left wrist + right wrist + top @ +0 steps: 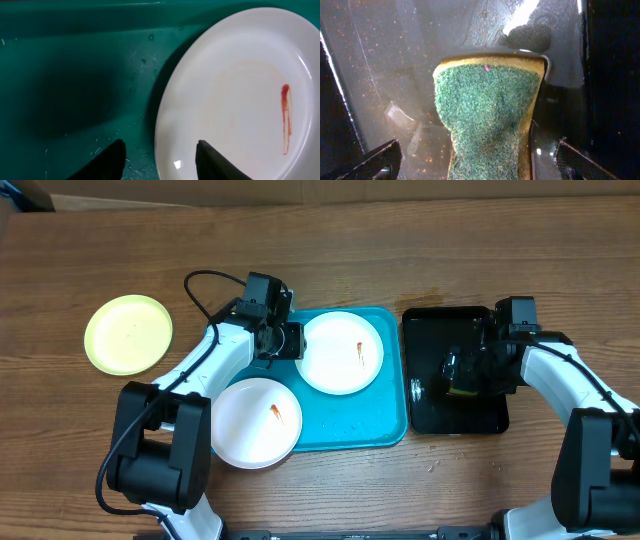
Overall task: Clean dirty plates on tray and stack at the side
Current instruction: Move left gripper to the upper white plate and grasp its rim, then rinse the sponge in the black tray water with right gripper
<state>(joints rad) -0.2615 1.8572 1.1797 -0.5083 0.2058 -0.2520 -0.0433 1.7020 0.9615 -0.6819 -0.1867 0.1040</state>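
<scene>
A white plate [341,352] with an orange-red smear lies in the turquoise tray [352,420]. A second smeared white plate [255,421] overlaps the tray's front-left corner. The pale yellow-green plate [128,333] rests on the table at far left. My left gripper [287,340] is low at the tray plate's left rim. In the left wrist view it [159,160] is open, one finger over the tray [75,75], the other over the plate [240,90]. My right gripper [480,160] is open, its fingers wide on either side of a green-and-yellow sponge [487,115].
The sponge [462,390] lies in a wet black tray [440,330] right of the turquoise tray, under my right gripper [468,372]. Water droplets dot the turquoise tray. A black cable loops behind the left arm. The table is bare wood around the trays.
</scene>
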